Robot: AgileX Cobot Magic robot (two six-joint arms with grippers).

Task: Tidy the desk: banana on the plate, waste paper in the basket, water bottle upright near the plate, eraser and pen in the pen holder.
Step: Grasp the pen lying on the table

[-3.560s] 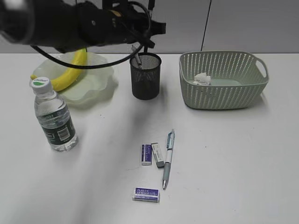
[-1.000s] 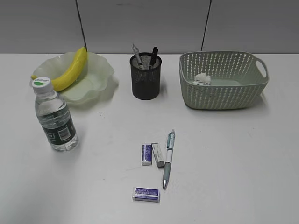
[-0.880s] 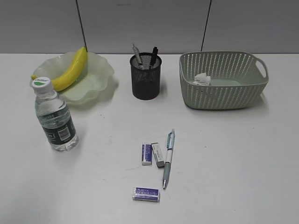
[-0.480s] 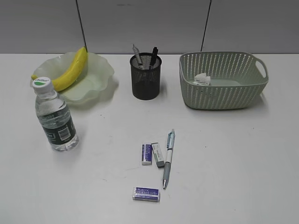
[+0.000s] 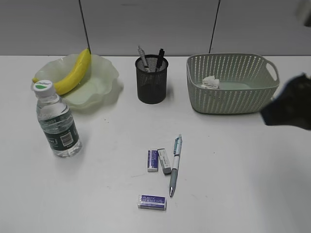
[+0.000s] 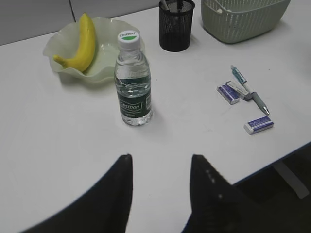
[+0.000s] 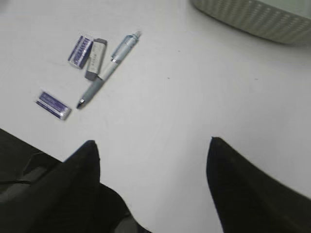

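The banana [image 5: 73, 73] lies on the pale green plate [image 5: 104, 90]. The water bottle [image 5: 56, 121] stands upright in front of the plate. The black mesh pen holder [image 5: 151, 82] holds two pens. The waste paper [image 5: 210, 81] lies in the green basket [image 5: 233, 99]. A pen [image 5: 174, 162] and three erasers [image 5: 152, 160] [image 5: 164, 160] [image 5: 151, 202] lie on the table's front middle. My left gripper [image 6: 160, 158] is open and empty, in front of the bottle [image 6: 132, 80]. My right gripper [image 7: 153, 143] is open and empty above bare table, right of the pen [image 7: 108, 70]. The right arm [image 5: 289, 104] shows blurred at the right edge.
The table's front edge runs just below the erasers in the right wrist view, with dark floor beyond. A grey wall backs the table.
The left arm that hung over the plate and pen holder has left the exterior view. The right arm has come in at the right edge. The black pen that the left gripper held now stands in the pen holder. The other objects have not moved.
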